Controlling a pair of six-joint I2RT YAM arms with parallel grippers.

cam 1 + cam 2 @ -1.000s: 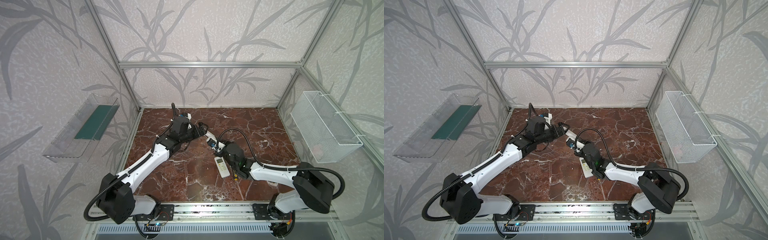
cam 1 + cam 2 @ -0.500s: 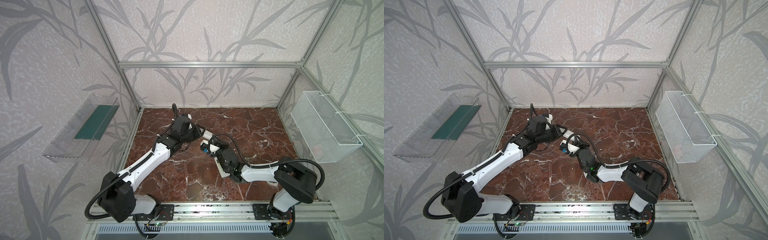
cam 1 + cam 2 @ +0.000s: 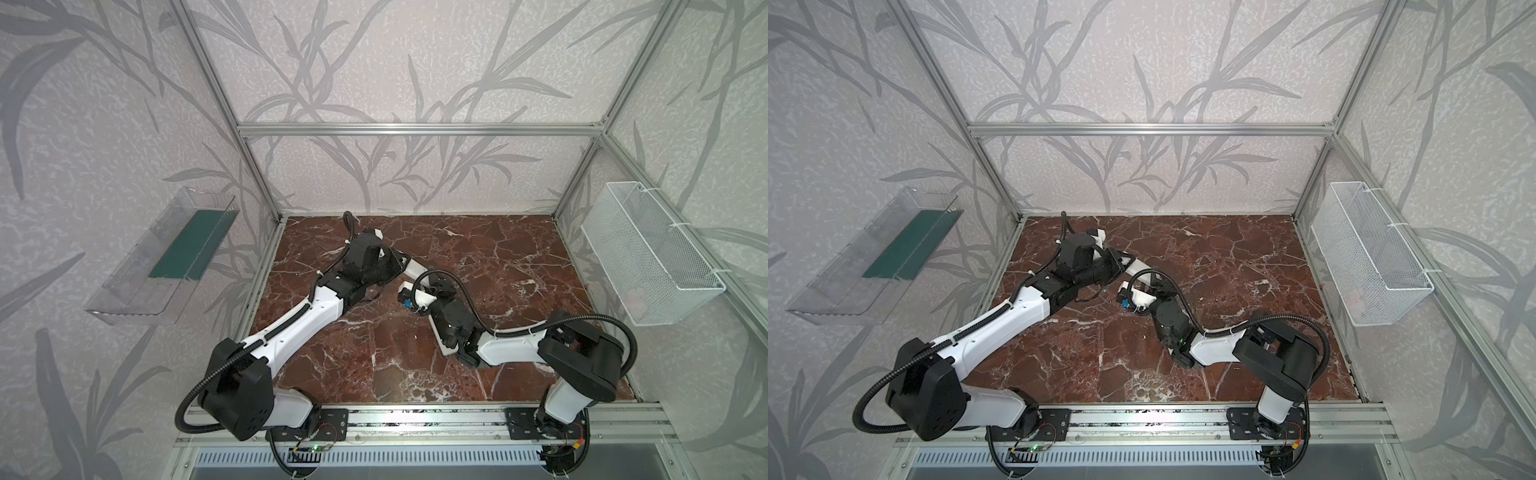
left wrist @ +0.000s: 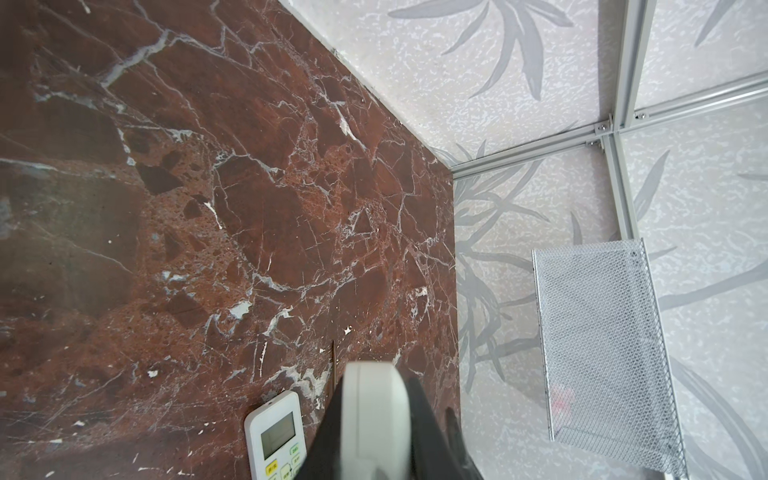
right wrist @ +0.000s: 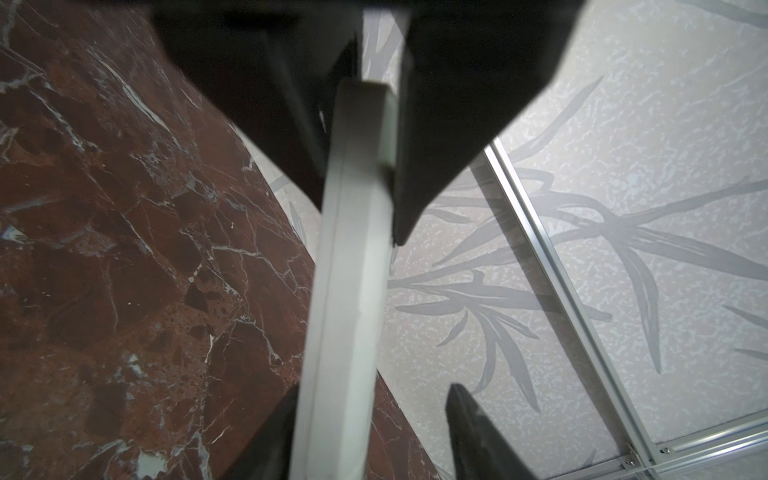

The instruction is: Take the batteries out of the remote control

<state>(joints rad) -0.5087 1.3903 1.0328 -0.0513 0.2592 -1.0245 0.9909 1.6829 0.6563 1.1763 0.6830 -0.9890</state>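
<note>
Left pincer (image 4: 374,399) has just clamped onto the white remote (image 5: 353,270), and right pincer (image 5: 374,390) has spread open. I read a handover. I see no batteries yet.

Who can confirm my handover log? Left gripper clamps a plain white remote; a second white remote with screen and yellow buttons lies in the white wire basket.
Not in the white wire basket: the left wrist view shows the second white remote with screen and yellow buttons lying on the red-brown marble tabletop.
</note>
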